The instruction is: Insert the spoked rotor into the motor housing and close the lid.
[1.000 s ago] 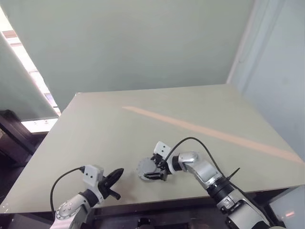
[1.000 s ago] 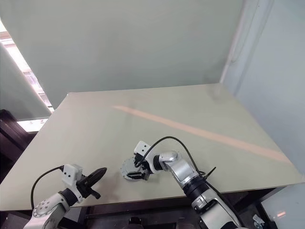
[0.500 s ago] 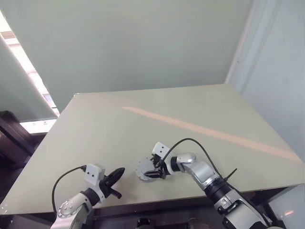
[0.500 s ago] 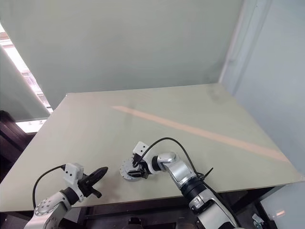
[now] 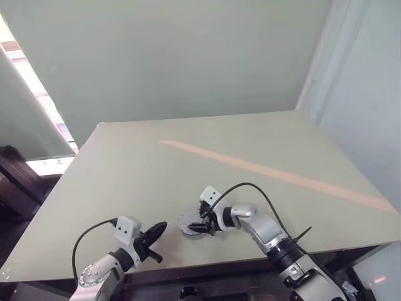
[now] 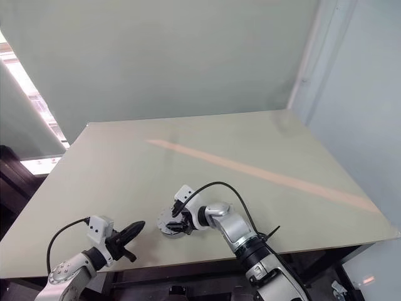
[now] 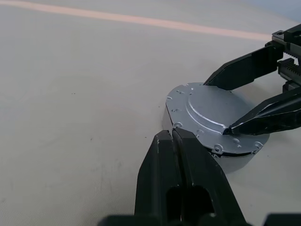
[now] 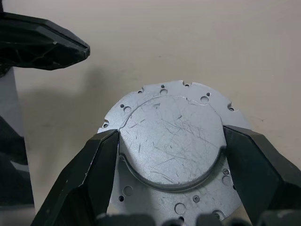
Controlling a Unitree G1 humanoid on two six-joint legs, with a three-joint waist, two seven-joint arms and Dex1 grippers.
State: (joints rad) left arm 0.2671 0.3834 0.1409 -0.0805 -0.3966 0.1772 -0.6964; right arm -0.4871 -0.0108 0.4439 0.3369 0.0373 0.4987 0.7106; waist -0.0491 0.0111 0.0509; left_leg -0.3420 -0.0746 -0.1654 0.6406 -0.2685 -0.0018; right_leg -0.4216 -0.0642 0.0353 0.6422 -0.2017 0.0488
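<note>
Lid now closed flat over housing on table near front edge. Right gripper narrower than a second ago, jaws spread, tips touching raised centre of lid. Left gripper clenched, empty, just beside. Rotor hidden; task likely near complete.

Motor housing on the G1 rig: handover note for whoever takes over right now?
Left hand: shut, empty, just short of the housing.
Right hand: fingers spread either side of the lid's raised centre, resting on its flange; no firm grip evident.
Motor housing: on the table near the front edge, lid down flat on top.
Spoked rotor: hidden, presumably inside.
Left: confirm the lid is fully seated, then back both hands off.
</note>
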